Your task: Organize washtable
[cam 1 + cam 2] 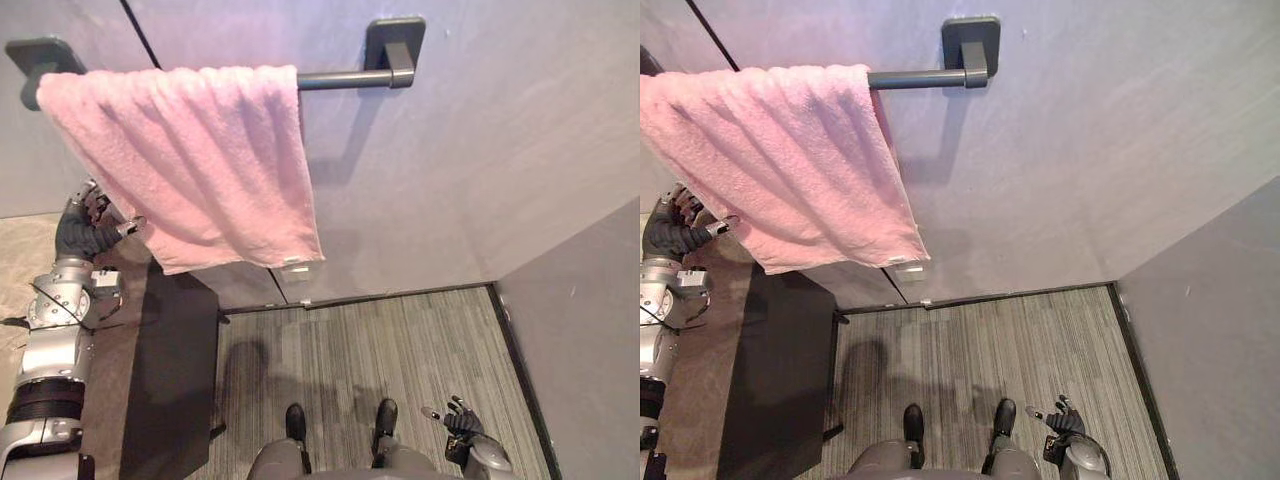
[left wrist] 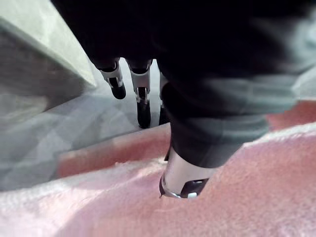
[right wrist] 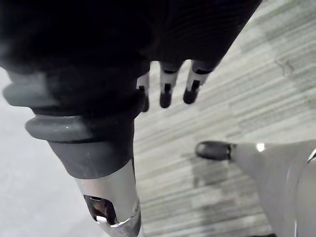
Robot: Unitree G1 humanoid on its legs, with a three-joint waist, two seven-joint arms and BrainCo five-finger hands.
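Observation:
A pink towel (image 1: 200, 160) hangs folded over a dark towel bar (image 1: 345, 78) on the grey wall, its lower edge sloping slightly up to the right. My left hand (image 1: 82, 235) is raised at the towel's lower left corner. In the left wrist view its fingers (image 2: 143, 98) reach out straight toward the cloth, and its thumb (image 2: 185, 173) lies against the pink towel (image 2: 247, 197) without pinching it. My right hand (image 1: 462, 425) hangs low at my side above the floor, its fingers (image 3: 165, 89) relaxed and holding nothing.
A dark-fronted counter (image 1: 175, 370) with a brown top stands at the left, under the towel. Grey striped carpet (image 1: 400, 340) covers the floor ahead. A grey partition wall (image 1: 590, 330) closes off the right side.

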